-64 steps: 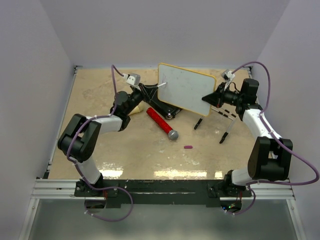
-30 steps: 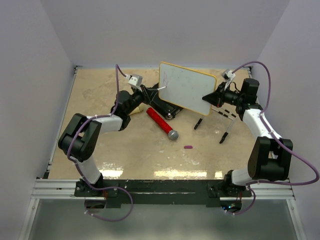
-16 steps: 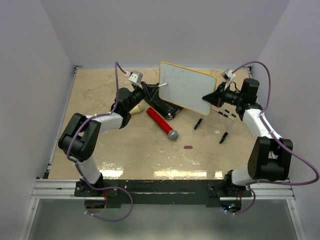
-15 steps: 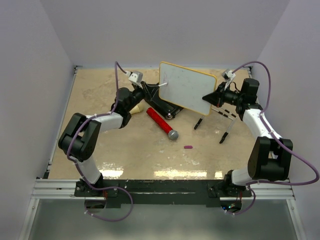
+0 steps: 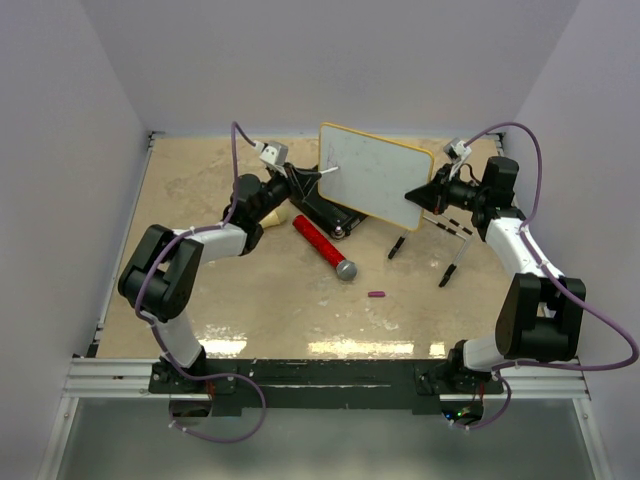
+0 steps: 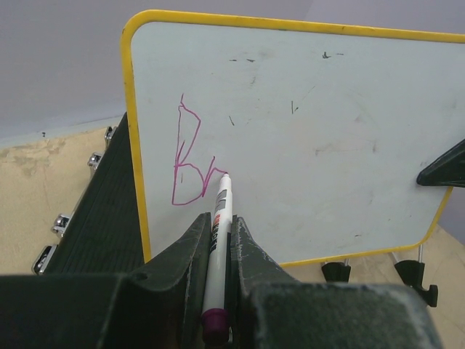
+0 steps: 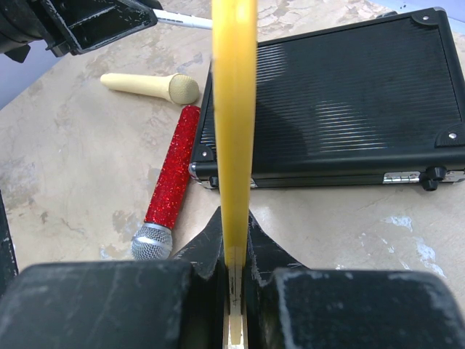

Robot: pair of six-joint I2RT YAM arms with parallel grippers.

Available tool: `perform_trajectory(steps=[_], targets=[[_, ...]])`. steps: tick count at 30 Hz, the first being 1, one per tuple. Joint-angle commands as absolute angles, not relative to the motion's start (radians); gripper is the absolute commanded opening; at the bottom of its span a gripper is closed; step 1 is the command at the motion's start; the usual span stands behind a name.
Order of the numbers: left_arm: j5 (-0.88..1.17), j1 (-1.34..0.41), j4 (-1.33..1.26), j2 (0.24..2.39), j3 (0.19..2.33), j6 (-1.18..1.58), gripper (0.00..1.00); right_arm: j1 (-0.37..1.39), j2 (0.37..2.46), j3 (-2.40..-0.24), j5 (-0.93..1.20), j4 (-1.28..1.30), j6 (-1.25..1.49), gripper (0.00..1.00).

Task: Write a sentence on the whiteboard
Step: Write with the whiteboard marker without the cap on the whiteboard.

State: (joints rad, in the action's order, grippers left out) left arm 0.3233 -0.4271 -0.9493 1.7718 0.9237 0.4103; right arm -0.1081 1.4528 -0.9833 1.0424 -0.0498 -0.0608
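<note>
Left claw (image 6: pixel 219 224) holds marker (image 6: pixel 222 192) against whiteboard (image 6: pixel 312 131) — right claw (image 7: pixel 234 225) clamps edge.

Near half of tabletop (image 5: pixel 250 300) open — only a small purple cap (image 5: pixel 376 295) there. Far middle crowded: whiteboard (image 5: pixel 375 177) held up between left pincer (image 6: pixel 218 222) with marker (image 6: pixel 216 251) and right pincer (image 7: pixel 234 234) on its edge, black case (image 7: pixel 334 109) behind, red microphone (image 5: pixel 323 245), cream microphone (image 7: pixel 149 86) — black clip feet (image 5: pixel 450 270) at right.

Whiteboard (image 6: pixel 305 145) white, yellow rim; sentence (image 6: pixel 179 156) magenta; case (image 7: pixel 327 109) black, ribbed.
</note>
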Motion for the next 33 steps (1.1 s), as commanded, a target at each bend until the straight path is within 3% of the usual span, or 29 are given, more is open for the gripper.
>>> perform_trajectory(steps=[1,33], targets=[[0.321,-0.434,-1.011,1.741,0.939,0.425,0.0,-0.1,1.457,-1.011,1.066,-0.028,-0.084,0.0],[0.304,-0.43,-1.008,1.726,0.925,0.414,0.0,-0.1,1.456,-1.009,1.068,-0.028,-0.084,0.0]])
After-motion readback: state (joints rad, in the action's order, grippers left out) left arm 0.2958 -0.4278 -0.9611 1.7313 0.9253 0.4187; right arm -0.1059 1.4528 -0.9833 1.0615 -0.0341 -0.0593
